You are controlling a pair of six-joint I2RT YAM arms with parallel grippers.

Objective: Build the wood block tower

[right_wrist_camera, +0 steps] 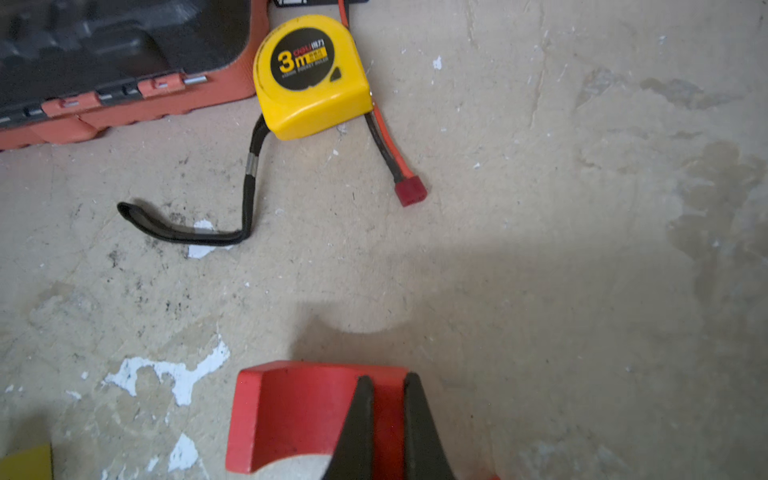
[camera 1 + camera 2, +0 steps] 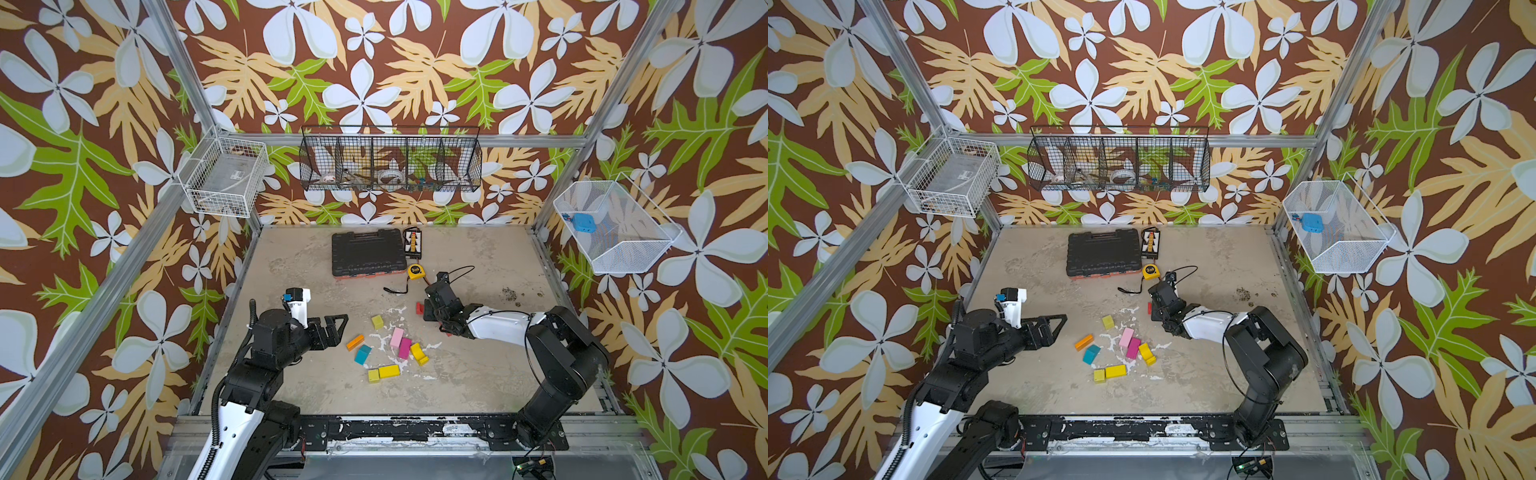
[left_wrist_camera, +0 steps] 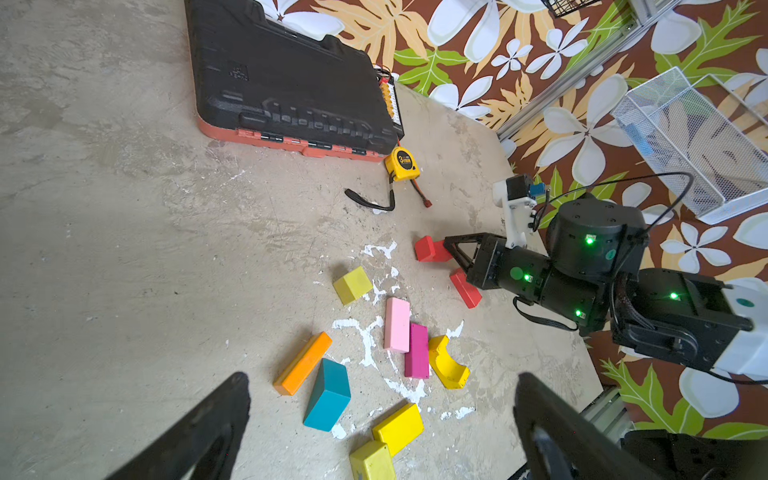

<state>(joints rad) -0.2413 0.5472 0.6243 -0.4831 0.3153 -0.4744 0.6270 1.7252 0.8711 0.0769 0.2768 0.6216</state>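
1. While our right gripper point(image 1: 387, 380) is clenched on the red arch point(image 1: 291, 407), with red paint showing between its fingertips, our left gripper point(image 3: 384, 380) hangs spread wide with nothing in it.
2. We see the red arch low at the table point(image 2: 478, 374), right of middle and far-right of the other wood blocks. Whether it is lifted off the surface we cannot tell.
3. Left gripper sits left of the block cluster, apart from every piece, fingers pointing right toward it.
4. Cluster is near-middle on the table, all in one layer, nothing stacked.
5. Far end: lime-yellow cube point(image 2: 377, 322), on its own.
6. Left side: orange bar point(image 2: 355, 342), with the teal block point(image 2: 363, 354) just beside it on the near side.
7. Middle: pink bar point(image 2: 396, 337) and magenta bar point(image 2: 404, 348) touching side by side, magenta on the right and slightly nearer. Yellow arch point(image 2: 419, 354) lies just right of the magenta, hollow visible.
8. Near end: yellow bar point(image 2: 389, 371) and yellow cube point(image 2: 373, 375) touching end to end, cube on the left.
9. We log the black tool case point(image 2: 368, 253) flat at far middle, and the yellow tape measure point(image 2: 414, 271) at its near-right corner, between the case and the right gripper.
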